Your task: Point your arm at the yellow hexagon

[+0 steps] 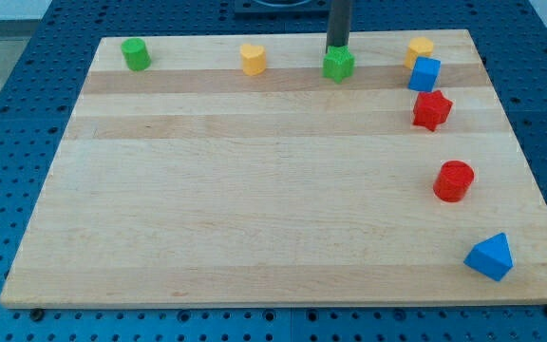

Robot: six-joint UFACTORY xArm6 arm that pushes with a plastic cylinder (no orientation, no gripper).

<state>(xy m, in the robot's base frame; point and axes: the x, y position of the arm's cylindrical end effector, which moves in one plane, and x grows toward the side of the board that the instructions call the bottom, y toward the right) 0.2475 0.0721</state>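
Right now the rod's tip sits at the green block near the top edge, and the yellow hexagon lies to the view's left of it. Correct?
Not quite. My tip is at the green block, but the yellow hexagon lies to its right in the camera view, beside the blue cube.

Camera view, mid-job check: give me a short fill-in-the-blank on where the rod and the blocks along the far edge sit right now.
1. My tip sits just above the ____ star block, at the view's top.
2. The yellow hexagon touches the ____ cube just below it.
3. The yellow heart lies to the view's ____ of my tip.
4. The red cylinder sits below the red ____.

Missing words: green; blue; left; star
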